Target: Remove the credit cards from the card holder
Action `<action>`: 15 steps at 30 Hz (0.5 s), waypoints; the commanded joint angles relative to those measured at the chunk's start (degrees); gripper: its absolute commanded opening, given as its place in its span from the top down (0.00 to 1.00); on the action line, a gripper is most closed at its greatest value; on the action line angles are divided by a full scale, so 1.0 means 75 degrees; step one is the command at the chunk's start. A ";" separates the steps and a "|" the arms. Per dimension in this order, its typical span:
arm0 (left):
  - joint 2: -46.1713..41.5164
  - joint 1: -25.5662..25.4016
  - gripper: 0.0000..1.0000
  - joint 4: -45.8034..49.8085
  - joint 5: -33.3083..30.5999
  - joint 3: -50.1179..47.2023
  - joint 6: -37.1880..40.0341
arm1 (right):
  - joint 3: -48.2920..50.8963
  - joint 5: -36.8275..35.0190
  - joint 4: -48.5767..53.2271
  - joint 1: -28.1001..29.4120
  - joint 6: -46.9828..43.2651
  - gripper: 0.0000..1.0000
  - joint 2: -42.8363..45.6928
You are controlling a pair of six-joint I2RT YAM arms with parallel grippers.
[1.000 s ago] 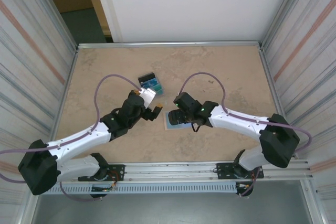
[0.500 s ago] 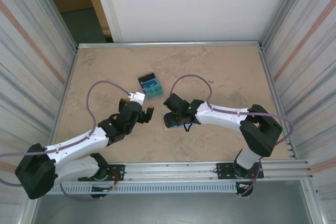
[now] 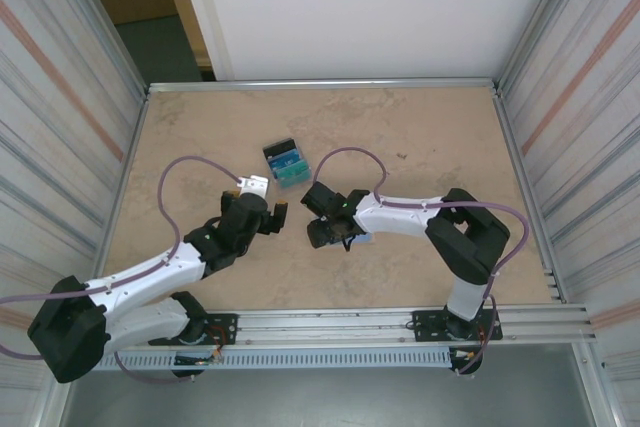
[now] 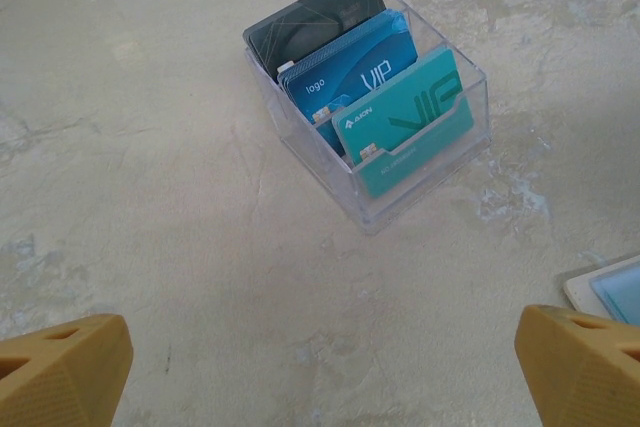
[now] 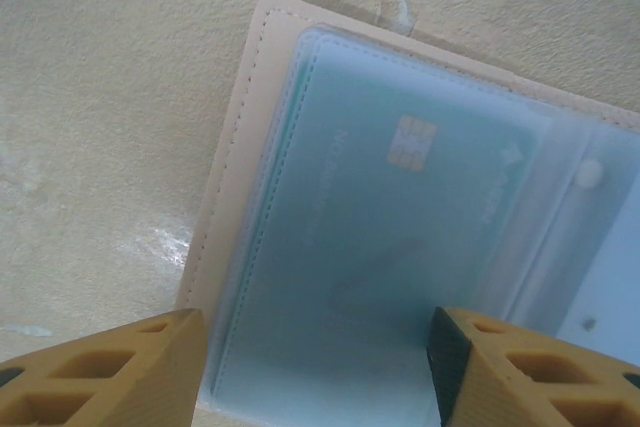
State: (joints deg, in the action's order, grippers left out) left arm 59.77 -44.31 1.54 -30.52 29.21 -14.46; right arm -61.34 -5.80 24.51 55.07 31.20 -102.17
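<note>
Card holder (image 5: 232, 147) open flat on table (image 3: 430, 137) beneath right gripper (image 5: 320, 372). Right wrist view alone shows teal card (image 5: 380, 237) (chip up) inside sleeve. Right arm sharply bent, reaching left, fingers half-spread, nothing pinched. Left gripper (image 4: 320, 367) wide, empty, facing clear box (image 4: 400, 205) of stored cards (image 4: 345, 77).

Blue and teal credit cards (image 3: 287, 163) on the table (image 3: 430, 137), left gripper (image 3: 266, 200) nearby, right gripper (image 3: 318, 219) over the card holder (image 3: 366, 239)

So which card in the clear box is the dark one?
The grey-black card in the back slot; the blue card and teal card stand in front.
</note>
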 commanded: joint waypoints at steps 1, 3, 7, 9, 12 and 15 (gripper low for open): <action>-0.0094 0.0091 0.01 0.0041 -0.0061 -0.0121 -0.0252 | -0.0191 -0.0074 0.0247 0.0040 -0.0077 0.38 -0.0169; -0.0083 0.0097 0.01 0.0017 -0.0044 -0.0128 -0.0256 | -0.0139 -0.0114 0.0248 0.0042 -0.0053 0.39 -0.0185; -0.0071 0.0131 0.01 0.0005 0.0018 -0.0122 -0.0239 | -0.0051 -0.0152 0.0244 0.0017 -0.0023 0.41 -0.0266; -0.0077 0.0134 0.01 0.0017 0.0027 -0.0099 -0.0210 | 0.0009 -0.0090 0.0196 -0.0015 -0.0006 0.44 -0.0280; -0.0083 0.0143 0.01 0.0033 0.0038 -0.0075 -0.0194 | 0.0125 0.0194 0.0053 -0.0131 0.0040 0.51 -0.0242; -0.0088 0.0143 0.01 0.0052 0.0065 -0.0042 -0.0170 | 0.0307 0.0596 -0.0225 -0.0318 0.0095 0.55 -0.0097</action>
State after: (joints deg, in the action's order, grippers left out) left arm 59.77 -43.81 1.65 -29.89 29.21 -15.27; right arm -61.23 -4.16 23.35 54.33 31.09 -102.39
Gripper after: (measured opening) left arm 0.986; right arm 0.453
